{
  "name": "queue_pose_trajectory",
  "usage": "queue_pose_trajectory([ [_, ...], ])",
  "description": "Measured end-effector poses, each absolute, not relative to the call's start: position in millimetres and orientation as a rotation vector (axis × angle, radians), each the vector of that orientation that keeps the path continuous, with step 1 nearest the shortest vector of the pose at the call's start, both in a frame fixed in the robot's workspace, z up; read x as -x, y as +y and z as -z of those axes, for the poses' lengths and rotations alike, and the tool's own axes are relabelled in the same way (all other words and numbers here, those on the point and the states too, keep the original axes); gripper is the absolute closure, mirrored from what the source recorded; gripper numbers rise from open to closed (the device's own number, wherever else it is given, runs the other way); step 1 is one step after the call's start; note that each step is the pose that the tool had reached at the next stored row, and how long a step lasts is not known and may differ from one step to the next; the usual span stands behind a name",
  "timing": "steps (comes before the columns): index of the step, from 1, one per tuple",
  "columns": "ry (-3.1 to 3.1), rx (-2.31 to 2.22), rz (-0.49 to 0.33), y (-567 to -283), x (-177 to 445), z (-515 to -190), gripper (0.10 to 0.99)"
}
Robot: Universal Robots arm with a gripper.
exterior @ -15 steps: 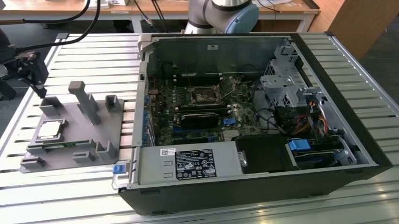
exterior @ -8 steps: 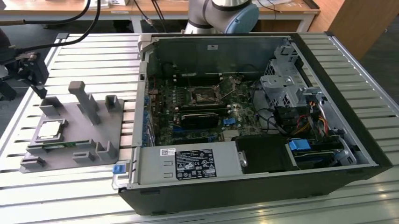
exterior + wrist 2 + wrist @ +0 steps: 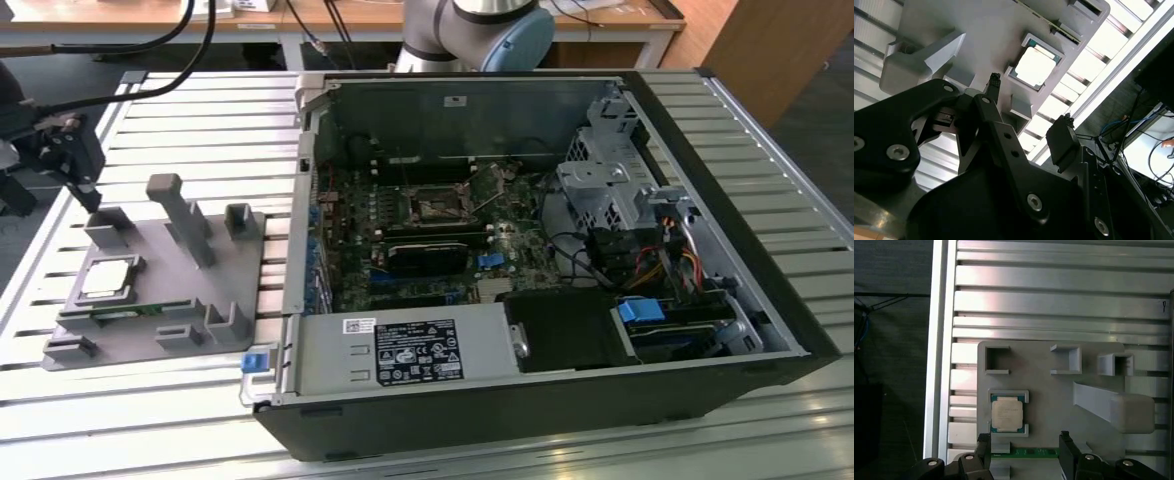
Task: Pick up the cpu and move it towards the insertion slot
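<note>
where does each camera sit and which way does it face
exterior view: off the arm, looking down on open black computer case and grey plastic tray; arm joint and black pincer show.
first wrist view: on the arm, straight down at flat silver square cpu; open pincer tips show.
second wrist view: on the arm, slanting past pincer to cpu.
all share cpu on tray.

Bright, even light fills the exterior view. The slats [image 3: 187, 120] shine pale, with white glare along the near edge, while the inside of the case [image 3: 454, 120] sits in shade. In the second wrist view the cpu [image 3: 1035, 66] lid blows out to near white and the gripper [image 3: 1030, 102] is a dark, unlit mass. In the first wrist view the slats carry a soft sheen and the floor [image 3: 889, 340] is dim.
</note>
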State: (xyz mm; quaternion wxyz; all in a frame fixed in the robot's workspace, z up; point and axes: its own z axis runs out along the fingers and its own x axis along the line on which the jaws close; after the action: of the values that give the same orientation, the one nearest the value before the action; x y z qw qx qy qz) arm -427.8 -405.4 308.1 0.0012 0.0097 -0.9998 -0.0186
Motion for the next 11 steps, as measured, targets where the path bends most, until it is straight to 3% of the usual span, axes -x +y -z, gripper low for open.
queue_pose_trajectory([
  [11, -3.139, -0.03, 0.058, -405.4, 427.9, -305.8, 0.439],
])
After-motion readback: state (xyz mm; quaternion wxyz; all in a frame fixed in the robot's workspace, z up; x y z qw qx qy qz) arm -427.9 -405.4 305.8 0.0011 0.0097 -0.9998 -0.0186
